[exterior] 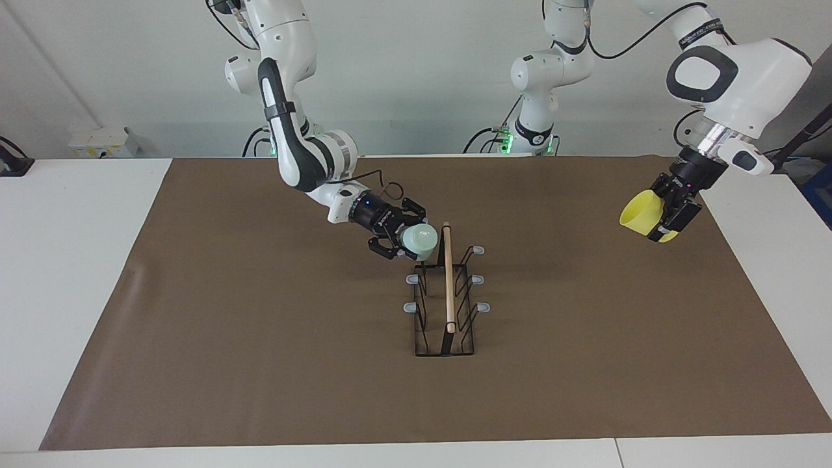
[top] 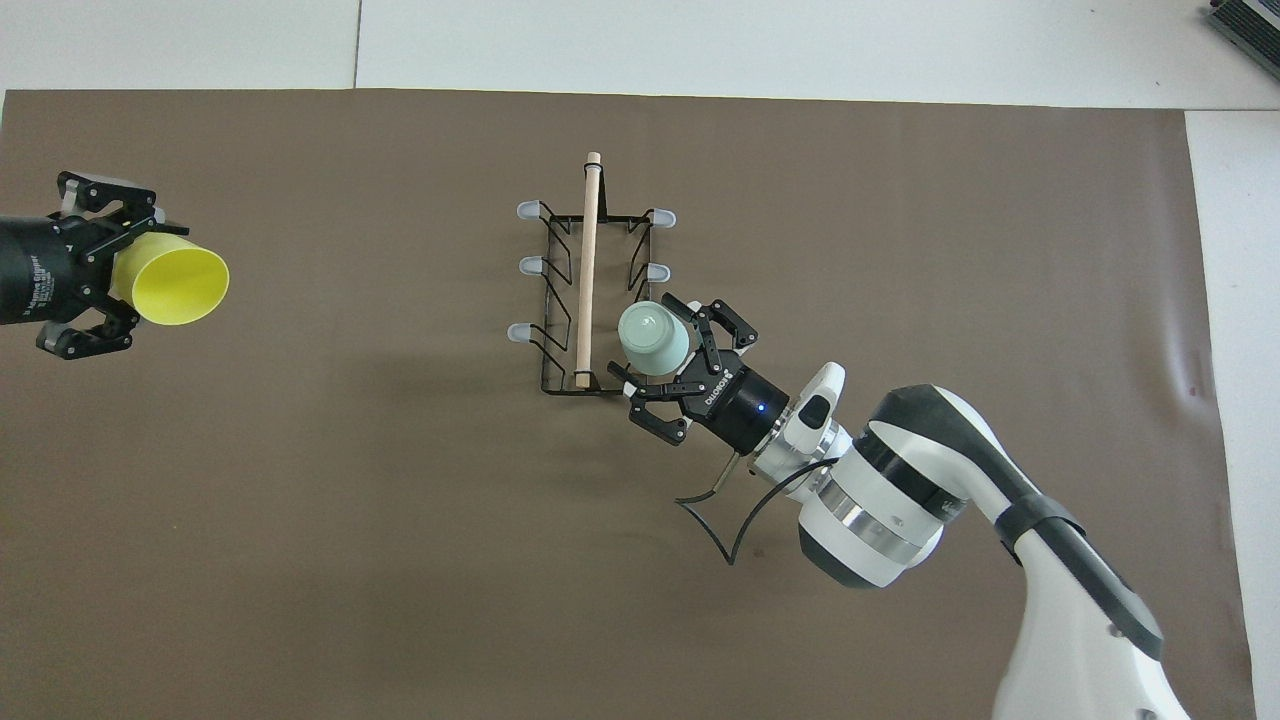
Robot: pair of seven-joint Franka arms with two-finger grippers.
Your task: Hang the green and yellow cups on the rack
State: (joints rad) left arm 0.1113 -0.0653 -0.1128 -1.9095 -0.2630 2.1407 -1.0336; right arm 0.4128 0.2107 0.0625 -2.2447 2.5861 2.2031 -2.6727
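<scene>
The black wire rack (exterior: pixel 448 279) with a wooden dowel on top stands mid-table; it also shows in the overhead view (top: pixel 587 270). My right gripper (exterior: pixel 411 235) is opening around the pale green cup (exterior: pixel 419 239), tilted with its base up, at the rack's prong nearest the robots on the right arm's side. That prong is hidden by the cup (top: pixel 655 340). My left gripper (exterior: pixel 660 218) is shut on the yellow cup (exterior: pixel 640 214), held on its side in the air over the mat's edge at the left arm's end. It shows in the overhead view (top: pixel 140 270) with the cup's mouth (top: pixel 175 285) toward the rack.
A brown mat (exterior: pixel 260 325) covers most of the white table (exterior: pixel 65 292). The rack's other grey-tipped prongs (exterior: pixel 478 279) are bare. A loose cable (top: pixel 715 520) hangs under my right wrist.
</scene>
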